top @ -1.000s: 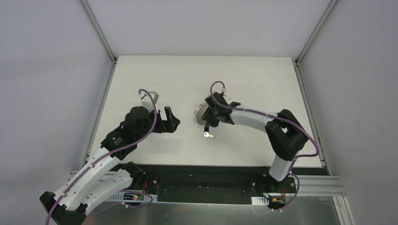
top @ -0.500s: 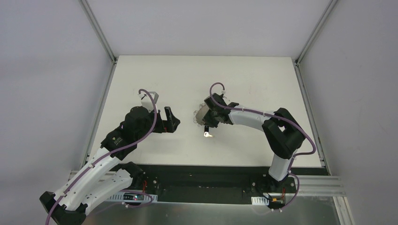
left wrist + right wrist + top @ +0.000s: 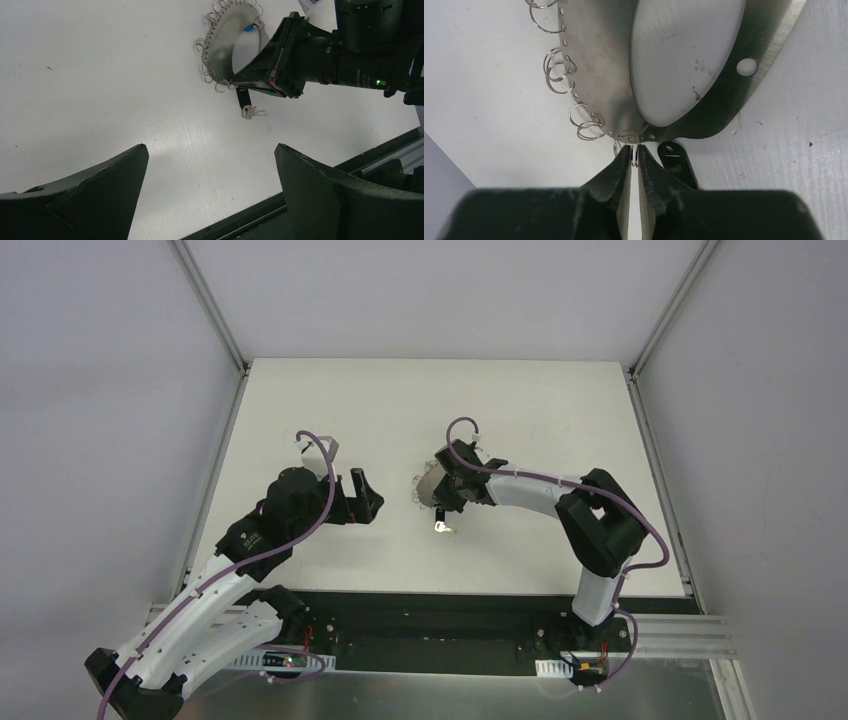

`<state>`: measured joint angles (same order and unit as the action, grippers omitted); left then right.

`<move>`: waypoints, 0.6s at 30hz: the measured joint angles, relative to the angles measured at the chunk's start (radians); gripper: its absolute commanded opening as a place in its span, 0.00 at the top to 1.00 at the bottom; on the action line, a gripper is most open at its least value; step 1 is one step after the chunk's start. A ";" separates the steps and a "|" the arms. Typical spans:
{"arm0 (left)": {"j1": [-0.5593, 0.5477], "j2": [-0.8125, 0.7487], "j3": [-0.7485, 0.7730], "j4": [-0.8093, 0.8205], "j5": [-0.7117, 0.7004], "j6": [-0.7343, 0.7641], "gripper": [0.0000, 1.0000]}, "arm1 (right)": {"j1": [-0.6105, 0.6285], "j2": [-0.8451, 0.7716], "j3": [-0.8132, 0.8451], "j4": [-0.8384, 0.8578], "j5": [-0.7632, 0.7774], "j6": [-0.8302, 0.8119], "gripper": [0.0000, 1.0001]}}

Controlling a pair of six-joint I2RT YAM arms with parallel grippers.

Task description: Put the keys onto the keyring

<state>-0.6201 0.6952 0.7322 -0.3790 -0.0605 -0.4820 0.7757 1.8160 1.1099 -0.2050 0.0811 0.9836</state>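
The keyring (image 3: 428, 485) shows as a shiny curved metal plate (image 3: 684, 60) with a row of rim holes, fringed with small wire rings (image 3: 556, 70). My right gripper (image 3: 634, 152) is shut on one small ring at the plate's near edge; it also shows in the top view (image 3: 440, 502). A black-headed key (image 3: 676, 160) lies on the table just right of its fingertips, its silver blade visible in the left wrist view (image 3: 252, 112). A blue-headed key (image 3: 248, 28) sits at the plate's far side. My left gripper (image 3: 210, 150) is open and empty, well left of the keyring (image 3: 222, 45).
The white table (image 3: 540, 420) is bounded by a black front edge strip (image 3: 440, 602) and metal frame rails (image 3: 210, 310) at both sides. The right arm's wrist body (image 3: 345, 55) reaches in over the keyring from the right.
The right arm has lowered slightly while closing its gripper on the ring; the black-headed key has not moved. The left arm has not moved.
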 measured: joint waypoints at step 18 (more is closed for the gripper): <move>0.000 0.000 -0.002 0.000 0.011 0.000 0.00 | 0.013 -0.121 -0.022 -0.061 0.020 -0.147 1.00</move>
<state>-0.6201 0.6952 0.7300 -0.3790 -0.0498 -0.4820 0.7891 1.6951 1.0878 -0.2657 0.1009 0.8368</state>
